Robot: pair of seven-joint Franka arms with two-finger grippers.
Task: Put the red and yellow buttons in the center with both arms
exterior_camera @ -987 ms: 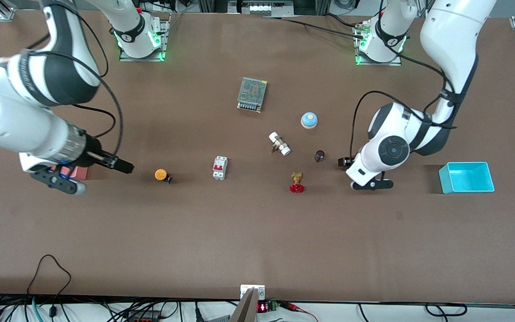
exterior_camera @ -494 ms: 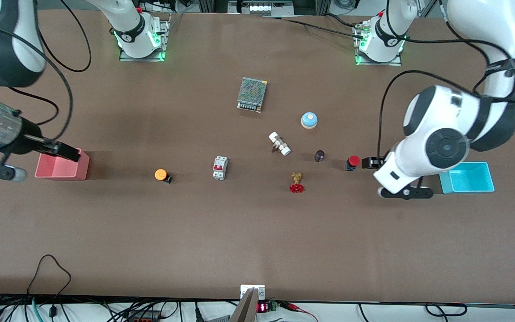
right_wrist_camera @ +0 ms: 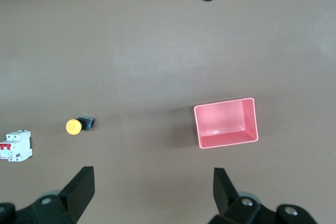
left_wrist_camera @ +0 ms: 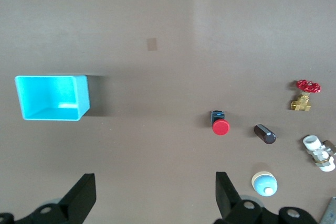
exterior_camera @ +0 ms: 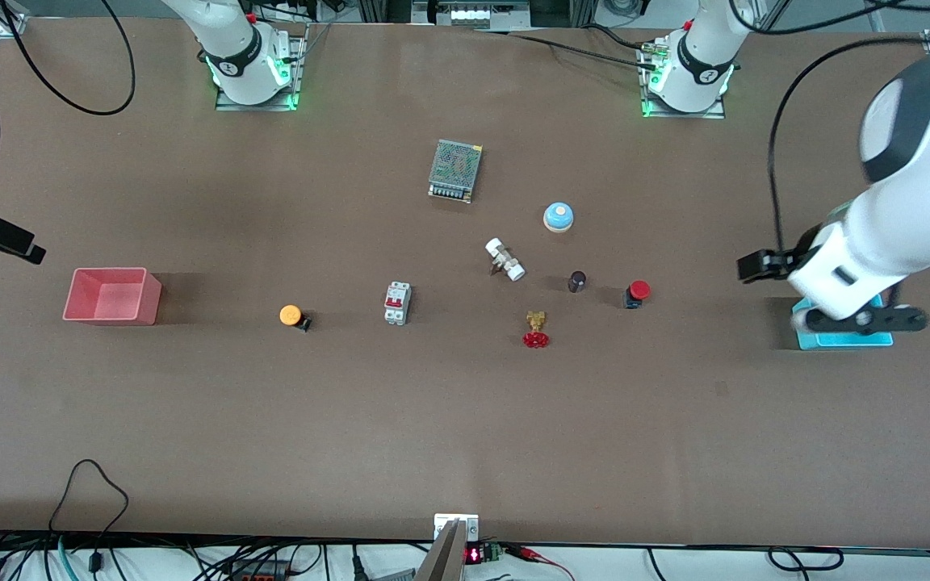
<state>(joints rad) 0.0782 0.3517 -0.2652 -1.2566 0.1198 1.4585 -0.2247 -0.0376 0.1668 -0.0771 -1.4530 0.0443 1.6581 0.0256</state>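
The red button (exterior_camera: 636,293) stands on the brown tabletop near the middle, beside a dark cylinder (exterior_camera: 576,281); it also shows in the left wrist view (left_wrist_camera: 220,124). The yellow button (exterior_camera: 291,315) lies toward the right arm's end, between the pink bin and a breaker, and shows in the right wrist view (right_wrist_camera: 77,125). My left gripper (exterior_camera: 754,265) is open and empty, high over the table beside the cyan bin (exterior_camera: 836,340); the left wrist view shows it too (left_wrist_camera: 155,200). My right gripper (exterior_camera: 23,247) is open and empty, over the table's edge by the pink bin (exterior_camera: 110,296); the right wrist view shows it too (right_wrist_camera: 152,195).
A mesh power supply (exterior_camera: 455,169), a blue-domed bell (exterior_camera: 559,217), a white fitting (exterior_camera: 505,259), a brass valve with a red handwheel (exterior_camera: 536,331) and a white breaker (exterior_camera: 397,303) lie around the middle. The left arm covers most of the cyan bin.
Both arms have pulled up and away from the middle toward their ends of the table. The left gripper has left the red button standing on the table. The yellow button has not moved.
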